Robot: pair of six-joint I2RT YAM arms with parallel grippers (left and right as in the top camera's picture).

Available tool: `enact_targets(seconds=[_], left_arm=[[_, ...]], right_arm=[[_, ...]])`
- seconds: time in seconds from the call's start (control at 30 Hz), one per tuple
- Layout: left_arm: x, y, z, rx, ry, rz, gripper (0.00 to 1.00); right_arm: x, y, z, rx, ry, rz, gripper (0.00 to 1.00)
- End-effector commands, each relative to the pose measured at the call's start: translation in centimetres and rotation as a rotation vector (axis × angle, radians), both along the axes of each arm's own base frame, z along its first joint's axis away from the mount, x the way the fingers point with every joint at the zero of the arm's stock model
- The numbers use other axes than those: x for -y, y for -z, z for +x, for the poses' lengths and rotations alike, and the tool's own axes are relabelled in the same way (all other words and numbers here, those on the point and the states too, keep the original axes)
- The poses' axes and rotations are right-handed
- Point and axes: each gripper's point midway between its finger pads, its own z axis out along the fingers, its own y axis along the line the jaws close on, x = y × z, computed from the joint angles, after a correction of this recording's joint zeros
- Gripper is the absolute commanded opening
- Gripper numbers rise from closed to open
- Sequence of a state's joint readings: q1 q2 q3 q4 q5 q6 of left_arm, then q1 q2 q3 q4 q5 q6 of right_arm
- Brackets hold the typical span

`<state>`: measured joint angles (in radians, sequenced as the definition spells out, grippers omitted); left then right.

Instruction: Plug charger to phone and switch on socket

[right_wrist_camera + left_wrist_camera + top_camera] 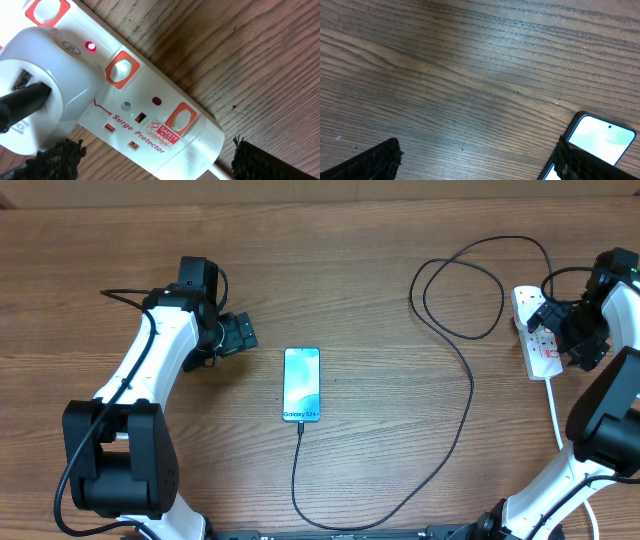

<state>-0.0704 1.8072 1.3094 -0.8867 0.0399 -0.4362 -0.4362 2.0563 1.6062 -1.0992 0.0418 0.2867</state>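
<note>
Right end effector (160,161) hangs wide open and empty right over the socket (541,348) at the right of the counter (380,240). Left end effector (243,333) is open too, beside the phone (301,384) mid-counter. Risk imo: a careless swing snags the thin black charger (470,405) and yanks it off the slim glossy phone. The socket is smooth white plastic, red light (90,46) lit.

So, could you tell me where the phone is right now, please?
In the overhead view the phone lies face up a little left of centre, just right of the left gripper, with the charger tip at its near edge.
</note>
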Motion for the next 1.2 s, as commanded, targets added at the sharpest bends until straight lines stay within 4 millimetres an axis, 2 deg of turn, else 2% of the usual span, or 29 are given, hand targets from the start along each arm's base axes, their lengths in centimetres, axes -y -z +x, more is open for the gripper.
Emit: enact_targets(seconds=[0.0,0.67,1.17], left_arm=[[-0.1,0.0,0.4,0.005,0.010,0.012,1.00],[-0.1,0.0,0.4,0.005,0.010,0.012,1.00],[-0.1,0.0,0.4,0.005,0.010,0.012,1.00]], right_arm=[[0.5,-2.3,1.1,0.063,-0.009,-0.040,1.00],[1.3,-2.7,2.7,0.128,-0.009,-0.070,1.00],[1.3,-2.7,2.8,0.131,-0.009,-0.071,1.00]])
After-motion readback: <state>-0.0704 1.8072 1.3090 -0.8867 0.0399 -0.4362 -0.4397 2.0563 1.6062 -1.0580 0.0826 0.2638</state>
